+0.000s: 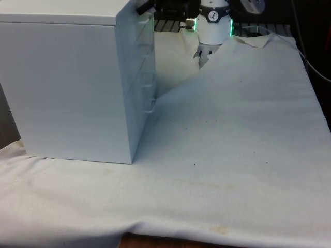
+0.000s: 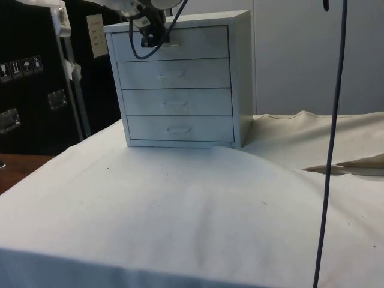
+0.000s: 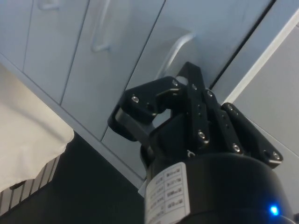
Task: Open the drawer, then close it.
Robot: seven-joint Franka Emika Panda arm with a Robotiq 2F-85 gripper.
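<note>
Table covered with a white cloth, bare wooden edge visible at the near side in the front view. Cloth wrinkled, raised in a long fold running from the far right toward the chest, with small dark specks and faint yellowish stains near the front edge. White chest of drawers standing directly on the cloth, at the front view's left, four drawers seen in the side view.

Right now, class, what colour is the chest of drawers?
White, clearest in the side view: chest of drawers.
</note>
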